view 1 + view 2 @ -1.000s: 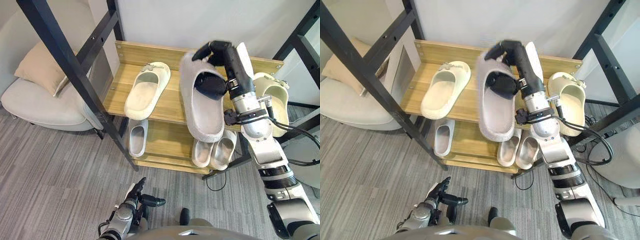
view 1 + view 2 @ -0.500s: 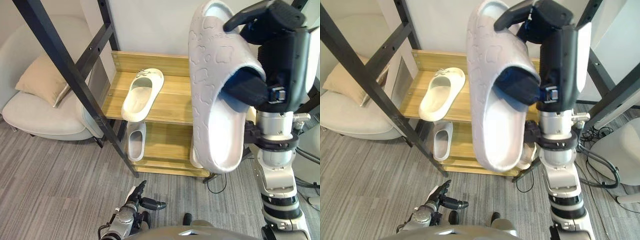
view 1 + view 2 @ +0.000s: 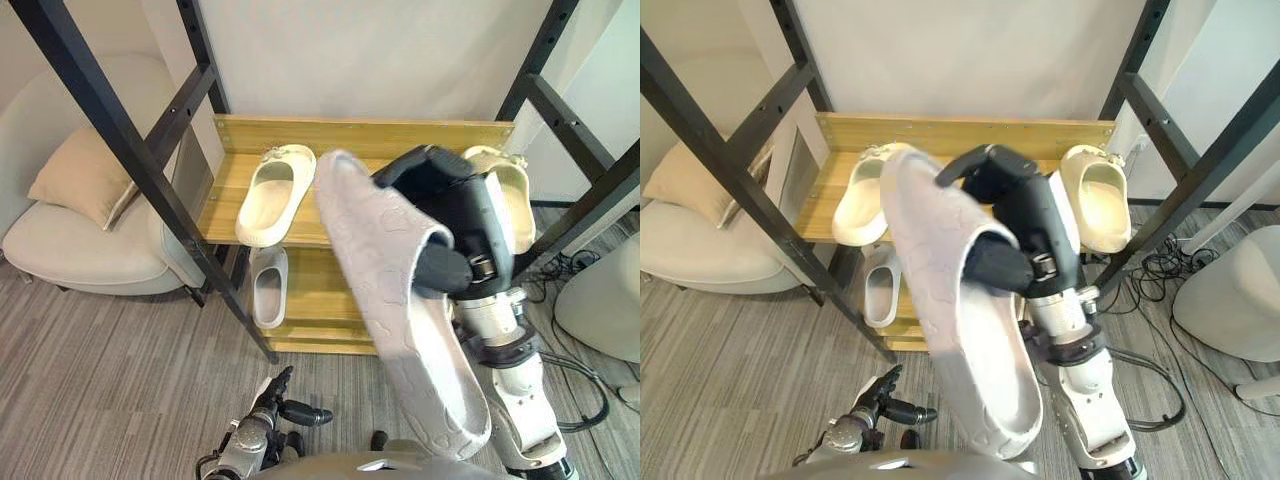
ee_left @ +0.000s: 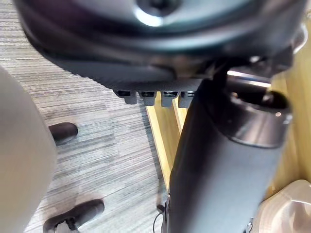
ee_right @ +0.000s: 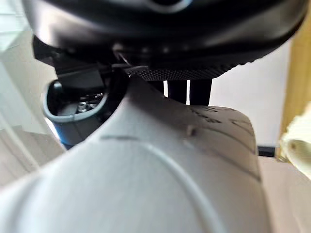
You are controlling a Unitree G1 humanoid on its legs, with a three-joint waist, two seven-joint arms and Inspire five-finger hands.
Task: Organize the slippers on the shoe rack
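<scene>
1. The grey slipper (image 3: 400, 300) is held in the air in front of the shoe rack (image 3: 300, 128), upper side towards the head camera, heel end hanging low; it is clear of every shelf.
2. The right hand (image 3: 450, 215) is clamped on it at the strap end; fingers are curled over the edge, and the thumb is tucked in on the other side.
3. The left hand (image 3: 262, 425) is seen low and idle over the carpet; fingers are loosely extended, nothing is held.
4. On the top shelf (image 3: 345, 145), a left cream slipper (image 3: 268, 195) and a right cream slipper (image 3: 1095, 200) are lying well apart; a white slipper (image 3: 267, 290) is seen on the lower shelf (image 3: 315, 300).
5. Handling, judged: moulded foam, so light and not fragile; some flex is to be expected along its length; the embossed upper should give grip rather than slide.
6. Hold point, judged: the strap band is the sensible place, thick and easy to wrap; the long unsupported heel end may swing or droop when tilted.
7. Next, judged: the sole must be turned down before it is set on a shelf; the gap between the cream pair looks like the likely slot.
</scene>
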